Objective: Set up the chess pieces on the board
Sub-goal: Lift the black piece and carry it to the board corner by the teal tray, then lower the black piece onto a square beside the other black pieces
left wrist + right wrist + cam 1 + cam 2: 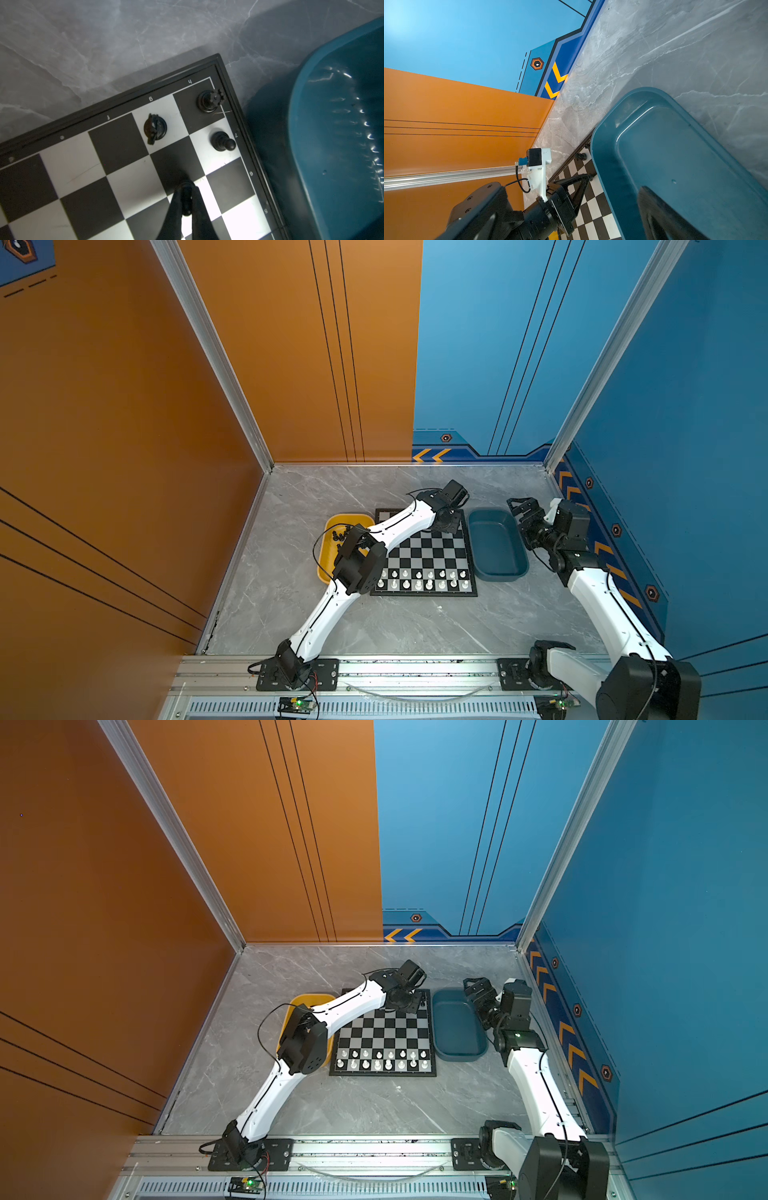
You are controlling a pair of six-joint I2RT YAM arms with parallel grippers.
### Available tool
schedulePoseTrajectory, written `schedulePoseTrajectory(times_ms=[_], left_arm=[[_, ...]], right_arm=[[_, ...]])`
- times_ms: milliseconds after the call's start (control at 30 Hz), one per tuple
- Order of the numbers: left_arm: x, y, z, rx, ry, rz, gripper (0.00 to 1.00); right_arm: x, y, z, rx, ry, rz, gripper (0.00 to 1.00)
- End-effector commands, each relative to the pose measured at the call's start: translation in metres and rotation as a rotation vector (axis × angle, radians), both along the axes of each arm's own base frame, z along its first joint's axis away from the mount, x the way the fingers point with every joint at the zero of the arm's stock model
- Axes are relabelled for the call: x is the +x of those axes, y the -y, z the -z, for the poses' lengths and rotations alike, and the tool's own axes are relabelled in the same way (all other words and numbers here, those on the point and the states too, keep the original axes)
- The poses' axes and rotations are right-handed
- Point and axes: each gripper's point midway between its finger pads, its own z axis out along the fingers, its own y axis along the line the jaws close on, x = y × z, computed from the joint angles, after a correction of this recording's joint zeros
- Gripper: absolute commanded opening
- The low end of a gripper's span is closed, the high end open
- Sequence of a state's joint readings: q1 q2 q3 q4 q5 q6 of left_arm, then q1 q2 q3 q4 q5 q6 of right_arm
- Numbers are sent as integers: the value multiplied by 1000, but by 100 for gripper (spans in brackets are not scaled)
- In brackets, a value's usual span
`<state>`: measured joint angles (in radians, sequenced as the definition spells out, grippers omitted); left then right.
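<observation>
Judged light and slippery and best taken by its stem, a tiny glossy black plastic chessman (186,199) is being pinched by the left gripper (187,187); the right gripper (519,506) is spread wide.

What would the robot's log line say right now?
left hand: shut on black piece | over: board corner | right hand: near blue tray

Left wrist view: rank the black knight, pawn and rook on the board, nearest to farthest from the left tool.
1. Tied: pawn, edge column, and knight, back row; too close to call.
2. rook, corner square, plainly farthest from the left tool.
</observation>
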<state>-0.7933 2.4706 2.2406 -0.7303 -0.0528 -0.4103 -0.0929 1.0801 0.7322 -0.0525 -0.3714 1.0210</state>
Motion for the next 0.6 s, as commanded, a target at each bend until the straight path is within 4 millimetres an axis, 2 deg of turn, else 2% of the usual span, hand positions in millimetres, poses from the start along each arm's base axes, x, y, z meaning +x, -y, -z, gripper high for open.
schedulePoseTrajectory(times_ms=[0, 567], left_arm=[[0, 6, -2, -8, -4, -4, 0], [10, 5, 7, 7, 13, -23, 1]], right_arm=[[2, 2, -7, -16, 18, -9, 100], [2, 3, -5, -17, 13, -9, 100]])
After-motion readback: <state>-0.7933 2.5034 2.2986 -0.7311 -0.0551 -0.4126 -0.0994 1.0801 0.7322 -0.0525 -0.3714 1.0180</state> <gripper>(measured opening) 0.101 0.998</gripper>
